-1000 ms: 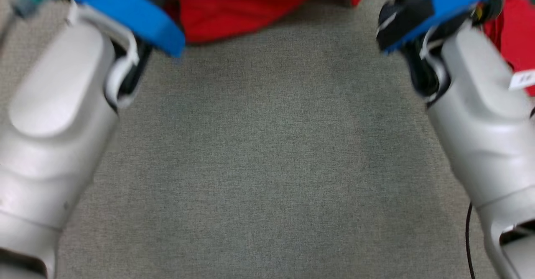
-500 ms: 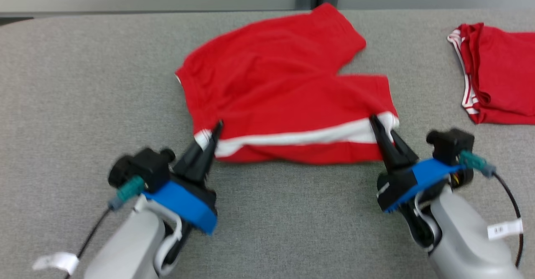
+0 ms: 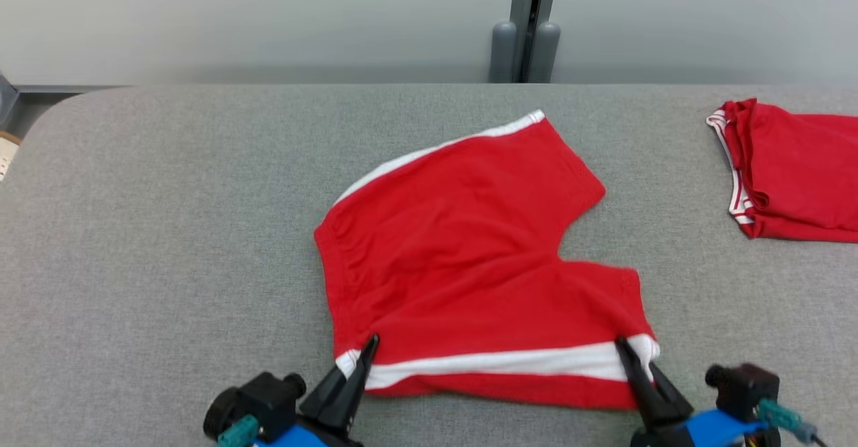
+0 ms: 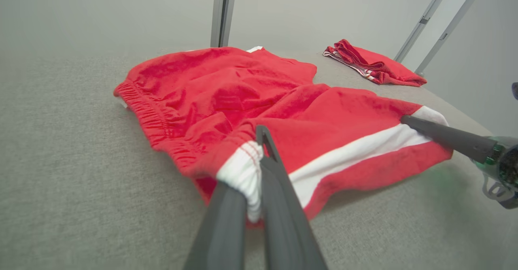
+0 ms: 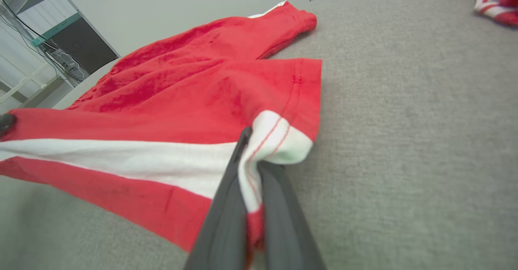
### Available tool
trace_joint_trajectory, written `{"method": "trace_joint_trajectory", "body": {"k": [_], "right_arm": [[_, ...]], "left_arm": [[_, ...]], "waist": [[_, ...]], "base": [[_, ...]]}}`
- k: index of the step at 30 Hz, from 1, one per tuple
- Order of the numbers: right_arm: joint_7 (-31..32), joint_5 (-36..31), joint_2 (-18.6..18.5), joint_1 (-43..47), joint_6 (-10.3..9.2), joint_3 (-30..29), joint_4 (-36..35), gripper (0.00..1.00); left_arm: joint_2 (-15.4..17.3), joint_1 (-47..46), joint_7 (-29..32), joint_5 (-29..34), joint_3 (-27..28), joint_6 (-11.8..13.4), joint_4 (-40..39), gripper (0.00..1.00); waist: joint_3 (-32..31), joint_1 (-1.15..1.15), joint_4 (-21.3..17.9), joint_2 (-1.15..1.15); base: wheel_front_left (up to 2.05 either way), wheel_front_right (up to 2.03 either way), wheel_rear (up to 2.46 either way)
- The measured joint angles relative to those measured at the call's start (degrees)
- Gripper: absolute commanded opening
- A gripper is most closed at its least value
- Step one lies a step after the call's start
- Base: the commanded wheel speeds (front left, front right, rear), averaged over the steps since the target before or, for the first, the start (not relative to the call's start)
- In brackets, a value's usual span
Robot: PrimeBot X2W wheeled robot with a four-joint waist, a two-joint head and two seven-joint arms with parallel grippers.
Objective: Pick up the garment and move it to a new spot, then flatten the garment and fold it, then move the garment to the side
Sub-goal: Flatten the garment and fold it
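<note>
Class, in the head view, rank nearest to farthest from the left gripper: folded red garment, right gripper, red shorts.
1. red shorts, clamped in the left gripper.
2. right gripper, at the shorts' right corner.
3. folded red garment, far right.

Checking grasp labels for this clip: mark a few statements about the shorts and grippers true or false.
1. The left gripper and right gripper are both shut on the shorts. True.
2. The shorts hang clear of the table. False: most of them lie on it.
3. A second red garment lies far right on the table. True.
4. The left gripper grips a leg hem. False: it grips the waistband end of the white stripe.
</note>
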Motion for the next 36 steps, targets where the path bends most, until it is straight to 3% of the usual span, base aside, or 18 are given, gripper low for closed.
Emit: {"method": "trace_joint_trajectory", "body": {"k": [7,16,26,36], "right_arm": [[0.0,-1.9,0.8,7.6,0.00,-3.1,-4.7,0.00],[0.4,-3.7,1.2,6.6,0.00,-6.1,-7.2,0.00],[1.4,-5.5,-0.4,-4.7,0.00,-7.4,-8.0,0.00],[3.4,-6.5,-1.3,-22.4,0.00,-4.7,0.2,0.00]], "left_arm": [[-0.6,3.8,0.0,0.3,0.2,0.0,-1.6,0.00],[-1.3,2.5,0.0,0.5,-0.3,0.0,-1.8,0.00],[-0.9,-5.5,0.0,0.4,0.3,0.0,-2.4,0.00],[-1.2,-18.7,0.0,-1.2,-0.1,0.0,2.8,0.00]], "waist": [[-1.4,0.00,0.0,0.00],[-1.0,0.01,0.3,0.00],[1.8,0.02,1.1,0.00],[8.2,0.03,2.1,0.00]], "base": [[0.00,0.00,0.00],[0.00,0.00,0.00],[0.00,0.00,0.00],[0.00,0.00,0.00]]}}
